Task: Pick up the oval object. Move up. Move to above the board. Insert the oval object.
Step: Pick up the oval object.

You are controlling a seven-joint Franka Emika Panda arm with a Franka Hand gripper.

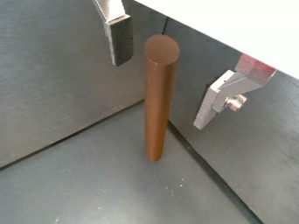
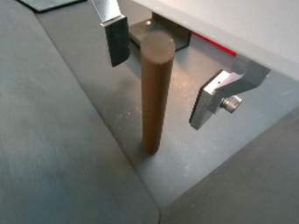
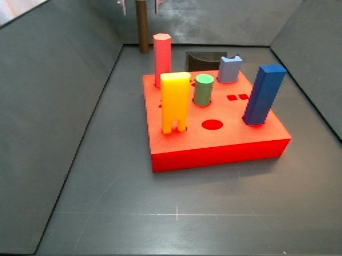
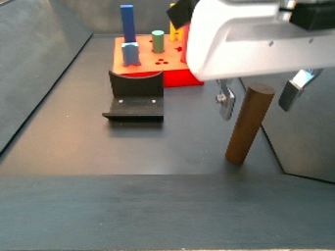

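Gripper hangs open over the brown oval peg, which stands upright on the grey floor near a wall corner. Its silver fingers sit on either side of the peg top with a clear gap, so nothing is held. In a side view the red board with coloured pieces lies well apart, beyond the fixture.

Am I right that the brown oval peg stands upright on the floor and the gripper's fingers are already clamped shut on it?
Not quite. The brown oval peg does stand upright on the floor, but the gripper is open: both wrist views show a clear gap between the peg and each of the fingers. The gripper is around the peg's top, not clamped on it.
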